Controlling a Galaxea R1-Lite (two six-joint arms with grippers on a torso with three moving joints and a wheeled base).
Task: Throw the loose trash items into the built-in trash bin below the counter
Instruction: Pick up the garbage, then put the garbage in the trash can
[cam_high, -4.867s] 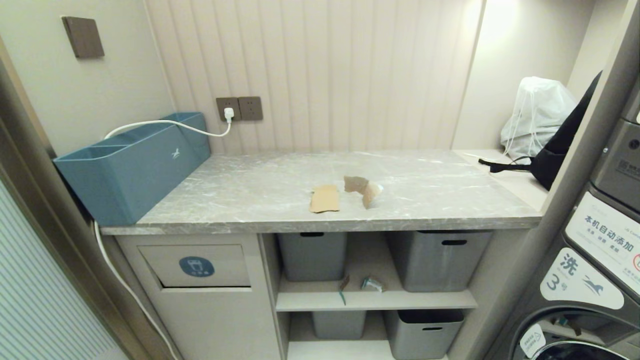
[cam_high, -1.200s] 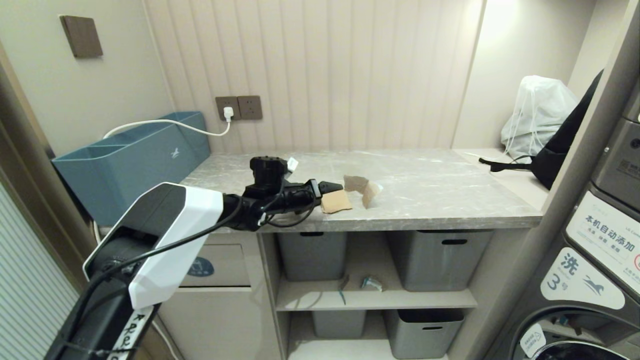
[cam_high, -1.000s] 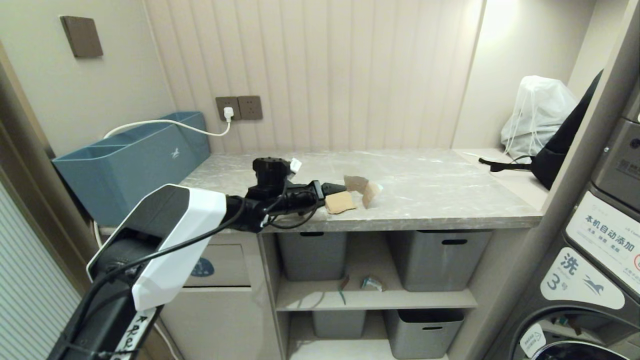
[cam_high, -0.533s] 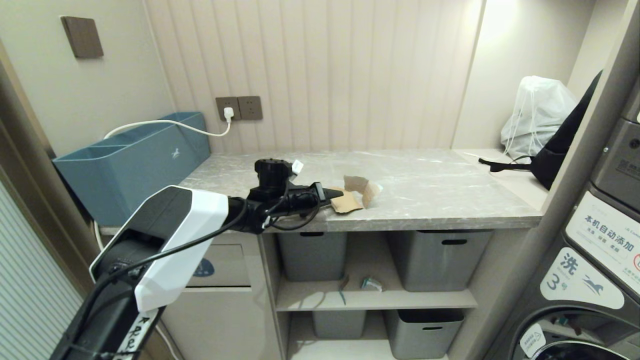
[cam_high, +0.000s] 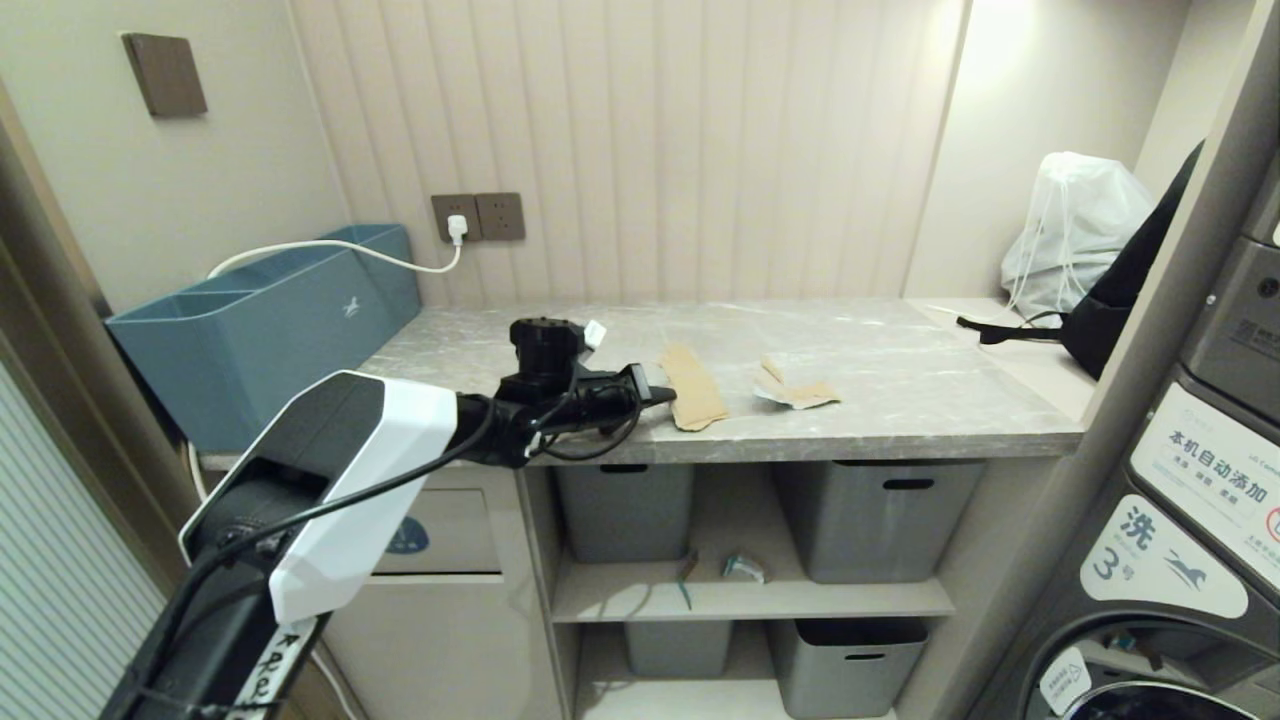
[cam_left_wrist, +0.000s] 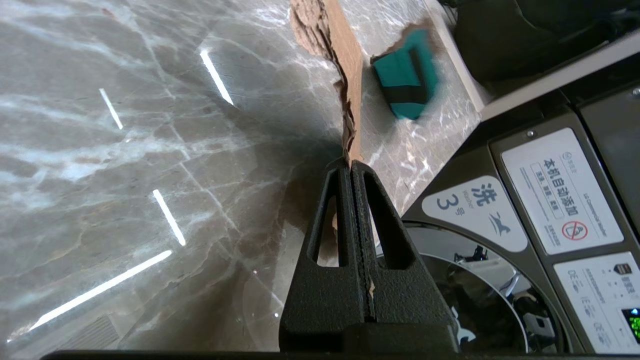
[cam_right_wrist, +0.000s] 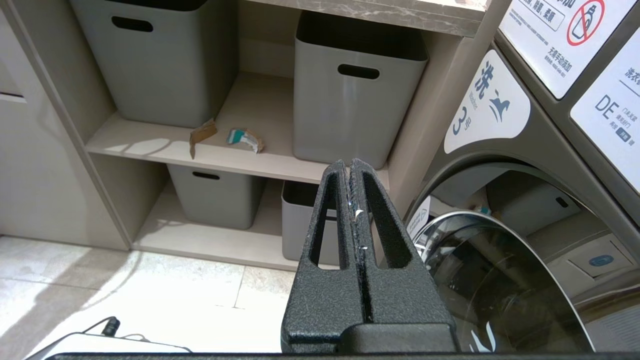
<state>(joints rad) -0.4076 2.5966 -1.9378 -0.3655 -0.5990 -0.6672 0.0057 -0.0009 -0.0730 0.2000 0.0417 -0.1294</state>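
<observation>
The left pincer (cam_high: 668, 396) is being held closed on the near-left edge of a torn brown cardboard scrap (cam_high: 692, 398), the two jaws pressed together with the sheet's edge pinched between them, as the left wrist view shows (cam_left_wrist: 351, 165). The scrap (cam_left_wrist: 345, 75) is being carried edge-on there, rising away from the jaws over the grey marble-look counter (cam_high: 900, 400), near its front edge.

The scrap is judged to be very light, thin and fairly stiff, with ragged torn margins that could tear further; a firm pinch well in from the edge is judged the safest hold, since a corner grip may let it swing or slip out.

Further right on the counter a second brown scrap (cam_high: 800, 390) is lying flat, with its teal printed face showing in the left wrist view (cam_left_wrist: 407, 82). On the shelf below, between the grey tubs (cam_high: 625, 510), a small cardboard sliver (cam_right_wrist: 202, 134) and a crumpled teal-and-white wrapper (cam_right_wrist: 244, 139) are lying. The built-in trash bin (cam_high: 440, 530) is sitting low on the left, partly hidden by the left arm. The right pincer (cam_right_wrist: 352, 167) is being kept closed and empty, low down facing the shelves.

Compared with the earlier frames, the left pincer's jaws are now closed where a second ago they were spread; the gripped scrap is turned to a longer, narrower outline, and the second scrap is lying further right and flatter.
</observation>
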